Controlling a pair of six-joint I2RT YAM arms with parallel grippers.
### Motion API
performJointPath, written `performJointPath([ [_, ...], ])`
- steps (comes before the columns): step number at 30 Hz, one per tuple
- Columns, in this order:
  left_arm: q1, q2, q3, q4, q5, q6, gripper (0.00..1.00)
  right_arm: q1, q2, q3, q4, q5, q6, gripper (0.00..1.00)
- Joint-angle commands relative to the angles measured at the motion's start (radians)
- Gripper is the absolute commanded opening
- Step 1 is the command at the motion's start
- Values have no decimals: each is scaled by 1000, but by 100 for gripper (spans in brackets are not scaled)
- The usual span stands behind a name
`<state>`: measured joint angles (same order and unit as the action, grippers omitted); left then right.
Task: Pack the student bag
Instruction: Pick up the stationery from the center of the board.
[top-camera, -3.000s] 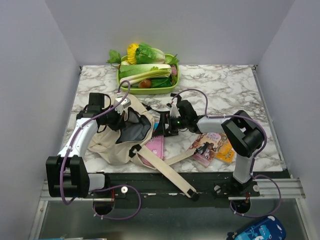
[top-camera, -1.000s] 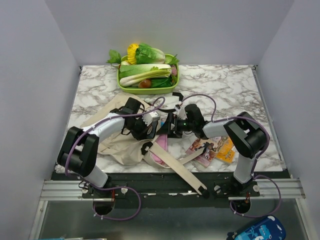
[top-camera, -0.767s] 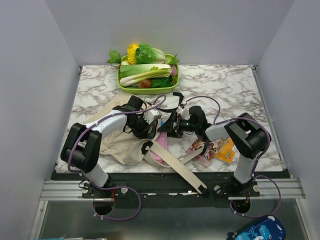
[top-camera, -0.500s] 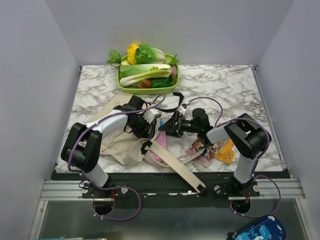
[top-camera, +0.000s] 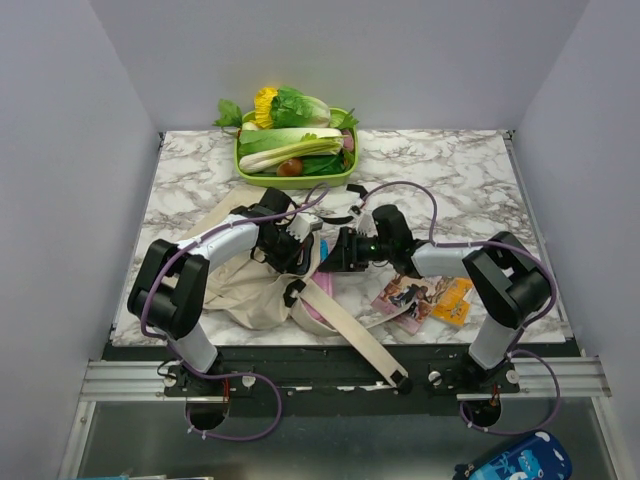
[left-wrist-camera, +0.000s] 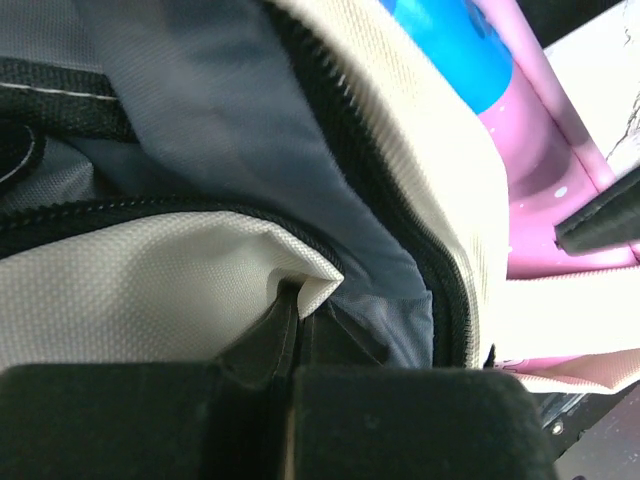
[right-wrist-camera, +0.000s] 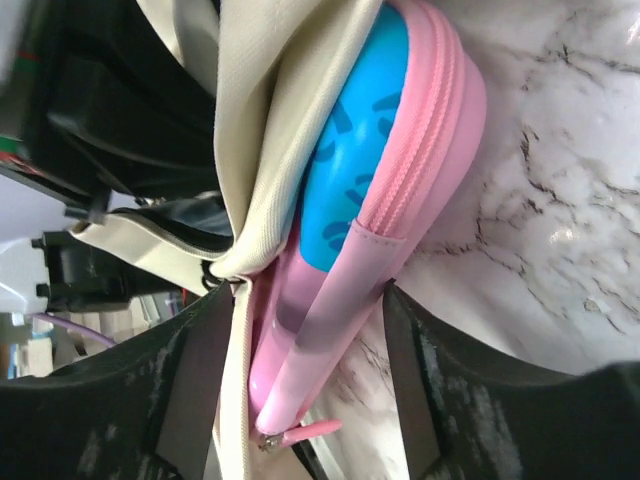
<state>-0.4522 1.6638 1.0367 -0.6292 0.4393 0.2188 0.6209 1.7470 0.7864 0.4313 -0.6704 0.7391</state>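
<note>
**A:** Top view?
**B:** The bag (top-camera: 235, 285) lies slumped at lower left of centre. The left gripper (top-camera: 298, 250) is at its rim and the right gripper (top-camera: 338, 255) is just beside.

**A:** Left wrist?
**B:** Fingers pinched together on a fold of cream canvas by the zip. The cloth looks soft and light, so it will likely sag unless it is held by that rim.

**A:** Right wrist?
**B:** Jaws apart, astride the pink case (right-wrist-camera: 400, 170), which sits under a strap (right-wrist-camera: 270, 100). No firm grip is evident.

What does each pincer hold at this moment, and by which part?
Left pincer pinches the bag by the cream edge at its zipper. Right pincer straddles the pink case; a firm hold cannot be told.
</note>
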Motion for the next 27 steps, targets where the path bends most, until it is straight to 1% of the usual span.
performJointPath([
  [1, -22, 91, -33, 250, -42, 1, 0, 56, 9, 37, -89, -116, -61, 64],
  [2, -22, 90, -33, 252, -37, -2, 0, 60, 16, 48, -95, -121, -70, 64],
  [3, -22, 88, -33, 250, -36, -1, 0, 66, 16, 59, -123, -112, -81, 69],
  [4, -22, 88, -35, 253, -34, -4, 0, 79, 16, 82, -146, -101, -104, 71],
  [6, -22, 88, -37, 253, -31, -4, 0, 89, 22, 109, -201, -68, -122, 71],
  [10, -22, 86, -32, 249, -25, -4, 0, 114, 48, 151, -244, -23, -153, 70],
  [11, -22, 86, -30, 244, -24, -4, 0, 117, 51, 158, -247, -17, -156, 68],
  [14, -22, 68, -18, 215, -16, 7, 0, 120, 62, 156, -244, 9, -156, 57],
  [15, -20, 51, -9, 204, -13, 13, 0, 120, 63, 149, -232, 12, -155, 52],
  [16, -20, 41, -4, 192, -10, 17, 0, 120, 62, 143, -226, 14, -153, 49],
  [17, -19, 28, 3, 150, -4, 43, 0, 120, 54, 136, -218, 17, -153, 46],
  [18, -14, 1, 23, 123, 2, 59, 0, 117, 48, 122, -220, 32, -158, 40],
  [21, 9, -76, 43, 47, 1, 114, 0, 105, -10, 81, -264, 81, -190, 32],
  [24, 41, -148, 65, -27, 24, 155, 0, 63, -107, 24, -291, 132, -207, 27],
  [25, 61, -163, 68, -44, 27, 162, 0, 37, -133, -11, -302, 149, -217, 27],
  [26, 67, -180, 74, -79, 33, 169, 0, 27, -194, -33, -312, 164, -224, 27],
  [27, 73, -214, 75, -92, 36, 181, 0, 16, -219, -47, -324, 205, -234, 27],
])
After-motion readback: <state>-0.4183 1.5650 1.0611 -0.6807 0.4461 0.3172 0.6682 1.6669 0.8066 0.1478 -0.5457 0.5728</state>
